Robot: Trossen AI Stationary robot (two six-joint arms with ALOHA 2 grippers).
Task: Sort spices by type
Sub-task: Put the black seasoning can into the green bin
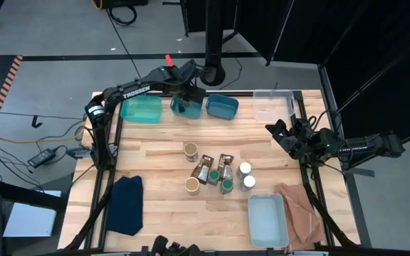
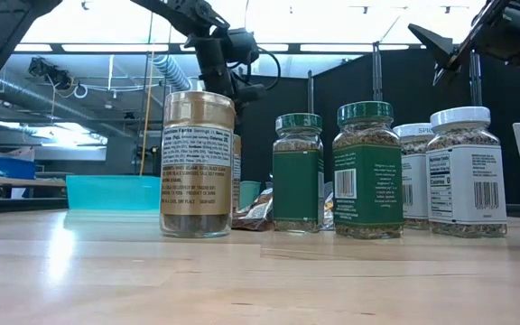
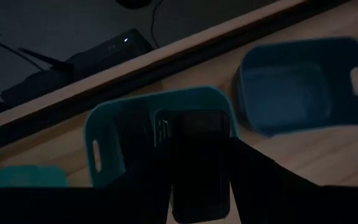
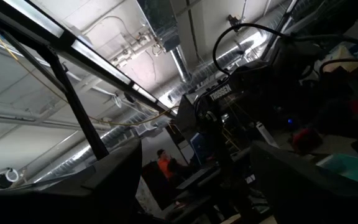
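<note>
My left gripper (image 1: pixel 188 98) is at the table's far side, over the middle teal bin (image 3: pixel 104 134), shut on a black spice jar (image 3: pixel 194 155). My right gripper (image 1: pixel 285 135) waits open at the right edge, tipped upward, with nothing between its fingers. The other spices stand mid-table: two tan-topped jars (image 1: pixel 191 150) (image 1: pixel 192 185), two brown packets (image 1: pixel 206 166) (image 1: pixel 225 164), two green-lidded jars (image 1: pixel 212 176) (image 1: pixel 227 187) and two white-lidded jars (image 1: pixel 245 169) (image 1: pixel 248 182). In the low view the jars stand upright on their bases. My left gripper pinches the black jar's two opposite sides (image 3: pixel 174 168) between its two fingers (image 3: pixel 145 183). The fingers slant down from the near left. The jar hangs over the opening of the middle teal bin. Whether its bottom touches the bin, I cannot tell.
On the far edge stand a teal bin (image 1: pixel 141 109) at the left, a blue bin (image 1: pixel 221 106) and a clear bin (image 1: pixel 272 105) to the right. A pale bin (image 1: pixel 267 219) and a tan cloth (image 1: pixel 301 213) lie near right, a dark blue cloth (image 1: pixel 127 203) near left.
</note>
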